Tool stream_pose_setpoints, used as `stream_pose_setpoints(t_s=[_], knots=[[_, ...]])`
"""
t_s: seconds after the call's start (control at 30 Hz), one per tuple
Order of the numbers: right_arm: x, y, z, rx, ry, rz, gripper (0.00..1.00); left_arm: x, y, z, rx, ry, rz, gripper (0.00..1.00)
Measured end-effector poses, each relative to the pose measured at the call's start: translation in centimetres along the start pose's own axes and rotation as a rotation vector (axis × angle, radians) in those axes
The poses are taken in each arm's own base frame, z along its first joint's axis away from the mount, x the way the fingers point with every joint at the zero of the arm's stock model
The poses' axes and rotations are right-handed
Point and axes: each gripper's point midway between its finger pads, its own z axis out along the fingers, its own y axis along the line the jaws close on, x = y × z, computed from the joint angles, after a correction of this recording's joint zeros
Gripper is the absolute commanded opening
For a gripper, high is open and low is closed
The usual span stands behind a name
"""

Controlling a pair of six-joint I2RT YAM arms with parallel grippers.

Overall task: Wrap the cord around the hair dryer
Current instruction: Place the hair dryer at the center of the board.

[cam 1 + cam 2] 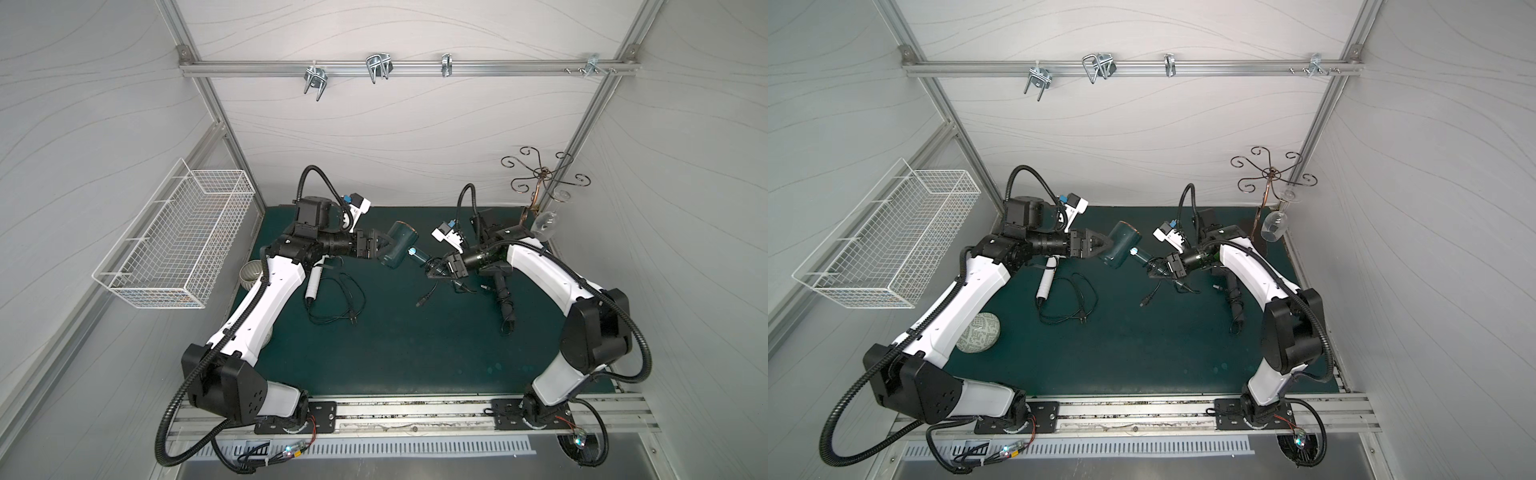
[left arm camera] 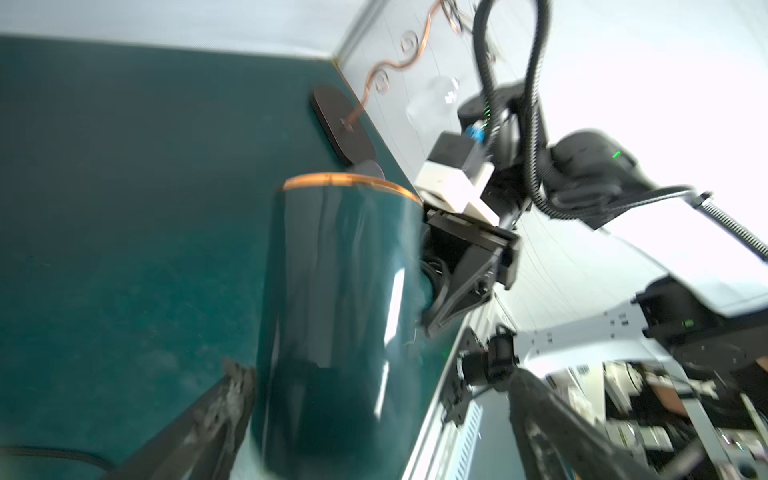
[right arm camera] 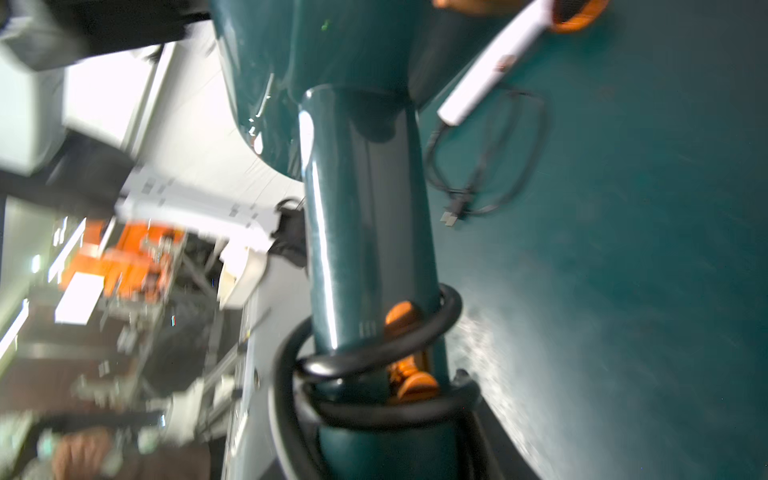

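Fingers of my left gripper (image 1: 382, 248) stand spread on either side of the teal hair dryer (image 1: 397, 245), one finger just beside its barrel (image 2: 340, 291), the other apart from it, so I grip nothing there. I judge I hold them wide to leave the barrel free to turn.

My right gripper (image 1: 434, 268) pinches the end of the handle (image 3: 365, 208), carrying the dryer, which seems lifted off the green mat (image 1: 395, 353). About 2 loops of black cord (image 3: 374, 361) sit round the handle just beyond that grip, kept close so they cannot slide off. The loose cord drops to the mat, its plug (image 1: 420, 303) lying nearer than the gripper.

The dryer hangs between my 2 grippers, mid-mat toward the far side, barrel left, handle right.
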Motion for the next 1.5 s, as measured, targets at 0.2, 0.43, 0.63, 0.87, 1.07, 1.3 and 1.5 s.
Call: stream_pose_setpoints(t_s=[0.2, 0.43, 0.63, 0.87, 1.07, 1.3, 1.5], knots=[[1.8, -5.9, -0.7, 0.111, -0.071, 0.246, 0.0, -1.5, -0.1, -0.9, -0.025, -0.063, 0.03, 0.98], [6.2, -11.0, 0.9, 0.257, -0.078, 0.439, 0.0, -1.7, -0.1, -0.9, -0.028, -0.07, 0.032, 0.98], [11.7, -14.0, 1.6, 0.371, -0.061, 0.584, 0.0, -1.7, 0.1, -0.9, -0.036, -0.072, 0.032, 0.98], [12.8, -14.1, 1.8, 0.387, -0.1, 0.594, 0.0, -1.8, 0.2, -0.9, -0.042, -0.074, 0.032, 0.98], [14.4, -14.0, 2.6, 0.382, -0.088, 0.625, 0.25, -1.8, 0.2, -0.9, -0.045, -0.075, 0.032, 0.98], [15.2, -13.9, 2.8, 0.383, -0.083, 0.671, 0.56, -1.8, 0.2, -0.9, -0.045, -0.076, 0.032, 0.98], [14.7, -13.2, 2.0, 0.416, -0.094, 0.672, 0.83, -1.8, 0.3, -0.9, -0.047, -0.076, 0.032, 0.98]])
